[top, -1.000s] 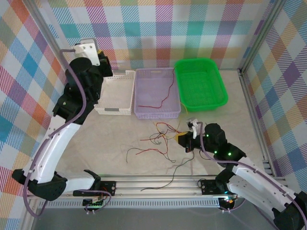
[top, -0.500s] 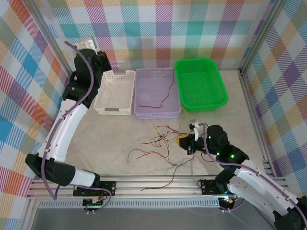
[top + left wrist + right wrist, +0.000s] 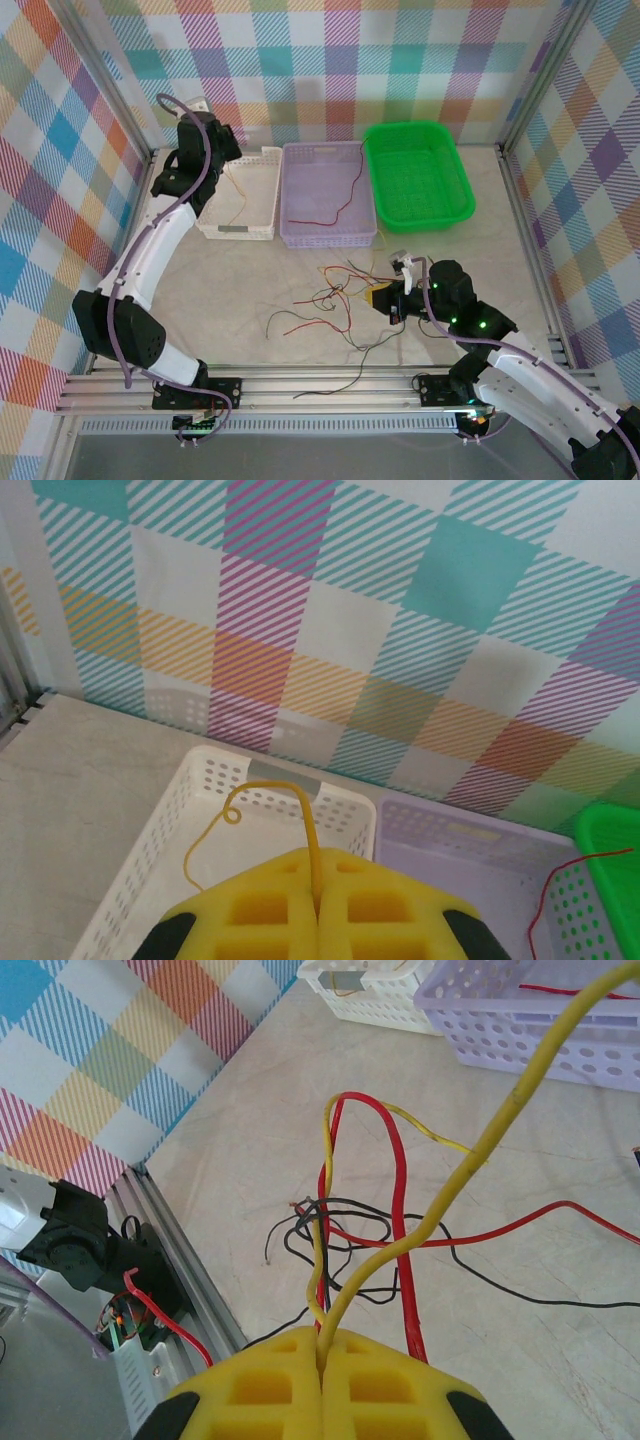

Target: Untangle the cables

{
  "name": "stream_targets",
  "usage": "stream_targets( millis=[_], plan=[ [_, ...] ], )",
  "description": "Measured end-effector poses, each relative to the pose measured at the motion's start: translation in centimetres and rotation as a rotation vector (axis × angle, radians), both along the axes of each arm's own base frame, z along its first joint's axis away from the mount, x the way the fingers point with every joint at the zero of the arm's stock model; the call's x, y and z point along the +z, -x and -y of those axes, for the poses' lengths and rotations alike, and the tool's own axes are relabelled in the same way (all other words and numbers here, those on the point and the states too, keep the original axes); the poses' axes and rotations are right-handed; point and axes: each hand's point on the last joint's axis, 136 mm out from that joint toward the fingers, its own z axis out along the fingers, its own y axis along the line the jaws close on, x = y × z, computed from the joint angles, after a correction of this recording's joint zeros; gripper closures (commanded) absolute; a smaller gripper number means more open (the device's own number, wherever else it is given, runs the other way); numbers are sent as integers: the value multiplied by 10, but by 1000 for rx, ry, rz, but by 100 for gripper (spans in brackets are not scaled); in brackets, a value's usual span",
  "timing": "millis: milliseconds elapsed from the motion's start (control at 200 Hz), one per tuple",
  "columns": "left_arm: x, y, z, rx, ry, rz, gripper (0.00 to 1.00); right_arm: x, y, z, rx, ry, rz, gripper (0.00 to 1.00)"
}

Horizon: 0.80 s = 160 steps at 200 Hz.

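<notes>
Your left end effector (image 3: pixel 318 905) is clenched on a thin yellow cable (image 3: pixel 312 840) that curls over the white perforated plastic basket (image 3: pixel 150 880), close to the checked back wall (image 3: pixel 400 630). Just beside that basket sit the lavender perforated basket (image 3: pixel 328 237), with a thin red cable (image 3: pixel 340 205) lying in it, and the green mesh basket (image 3: pixel 418 175). Your right end effector (image 3: pixel 322 1360) grips another yellow cable (image 3: pixel 478 1155) that rises from the tangle of red, yellow and black cables (image 3: pixel 335 295) on the pale surface (image 3: pixel 220 290). It may pinch a second yellow strand too, though that is hard to tell. Open surface lies left of the tangle, and the metal rail (image 3: pixel 320 385) borders the near edge.
</notes>
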Motion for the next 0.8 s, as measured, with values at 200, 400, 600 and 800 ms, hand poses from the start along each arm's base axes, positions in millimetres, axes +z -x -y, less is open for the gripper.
stream_targets(
  millis=[200,400,600,800],
  plan=[
    [56,1,4,-23,48,117,100,-3,0,-1,1,-4,-16,100],
    [84,9,7,-46,74,185,100,-5,0,-2,4,-4,-23,100],
    [85,9,7,-51,76,193,100,-5,0,-3,5,-4,-24,100],
    [77,4,8,-49,73,197,100,-7,-1,-4,5,0,-33,100]
  ],
)
